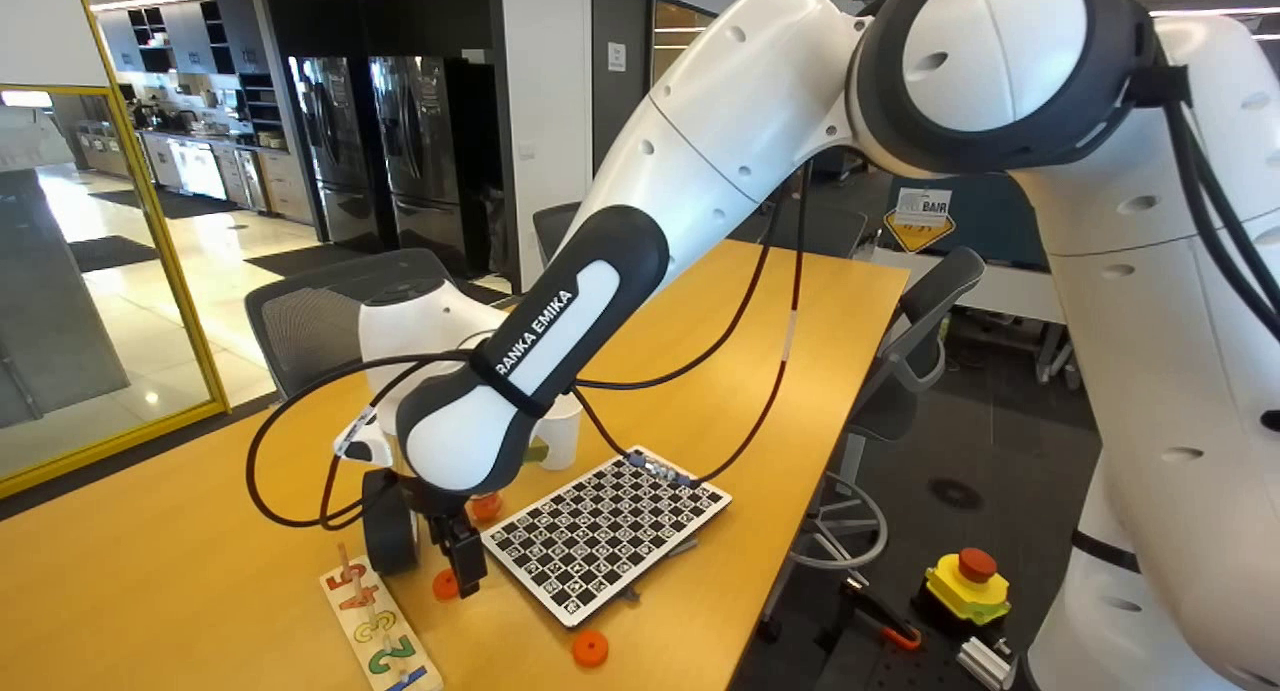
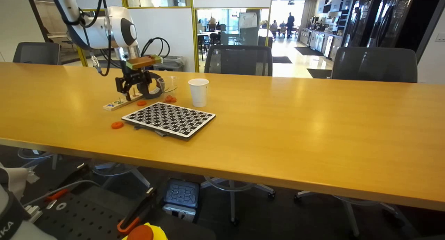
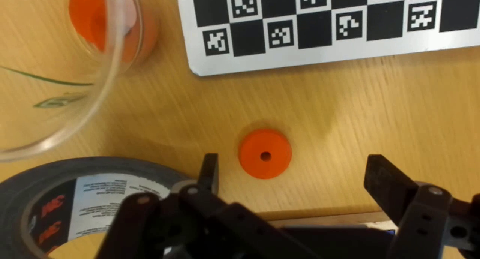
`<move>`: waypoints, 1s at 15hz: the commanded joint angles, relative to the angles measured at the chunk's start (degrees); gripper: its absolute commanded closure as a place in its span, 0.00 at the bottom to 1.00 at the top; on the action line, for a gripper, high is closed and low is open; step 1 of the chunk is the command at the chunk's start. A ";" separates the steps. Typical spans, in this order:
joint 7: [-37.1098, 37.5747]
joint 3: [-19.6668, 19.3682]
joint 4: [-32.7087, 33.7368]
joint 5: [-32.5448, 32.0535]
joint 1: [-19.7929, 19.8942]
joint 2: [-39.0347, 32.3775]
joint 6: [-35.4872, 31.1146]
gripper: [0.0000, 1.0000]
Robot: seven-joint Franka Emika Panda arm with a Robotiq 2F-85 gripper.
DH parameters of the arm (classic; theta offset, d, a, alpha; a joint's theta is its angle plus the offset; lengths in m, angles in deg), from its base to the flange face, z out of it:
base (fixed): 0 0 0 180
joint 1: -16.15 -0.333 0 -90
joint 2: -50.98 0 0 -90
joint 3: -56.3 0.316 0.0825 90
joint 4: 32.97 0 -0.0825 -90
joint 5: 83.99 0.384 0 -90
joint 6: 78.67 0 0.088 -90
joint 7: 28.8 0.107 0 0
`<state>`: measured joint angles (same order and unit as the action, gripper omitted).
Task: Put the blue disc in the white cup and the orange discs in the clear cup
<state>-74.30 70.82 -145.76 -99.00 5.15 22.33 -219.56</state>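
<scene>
Wrist view: the black two-fingered gripper [image 3: 290,161] stands with its fingers wide apart, clamped on nothing. Between them, as seen from above, a flat round orange disc with a small centre hole [image 3: 262,166] lies on the wooden tabletop [image 3: 326,113], nearer the finger beside the roll of black tape [image 3: 101,162]. Towards the corner, the small transparent plastic cup [image 3: 108,79] has orange discs [image 3: 88,19] at its bottom; they overlap, so their count cannot be told. The orange half of the job is begun, then, and the disc between the fingers is probably meant next.

In an exterior view, the transparent cup [image 2: 169,83] stands beside the tape. Two orange discs lie loose: the one below the gripper [image 2: 142,103] and a further one [image 2: 117,125] by a corner of the flat black-and-white checkered board [image 2: 170,117]. The tapered opaque white cup [image 2: 199,93] stands upright, its floor hidden.

In an exterior view, the white robot arm [image 1: 700,141] covers part of the white cup [image 1: 560,436]; both loose discs [image 1: 590,649] show here too. The dark-blue disc is seen nowhere; it may already be in the white cup, but that cannot be confirmed. By this reckoning, at least two orange discs remain.
</scene>
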 commanded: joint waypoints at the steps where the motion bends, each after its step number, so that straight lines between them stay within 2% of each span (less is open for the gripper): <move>1: -2.53 0.89 3.57 1.48 1.15 -2.24 1.55 0.00; 15: -3.34 1.17 7.42 3.04 2.06 -6.20 4.14 0.00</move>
<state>-75.71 70.86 -141.05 -97.87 6.26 17.51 -217.57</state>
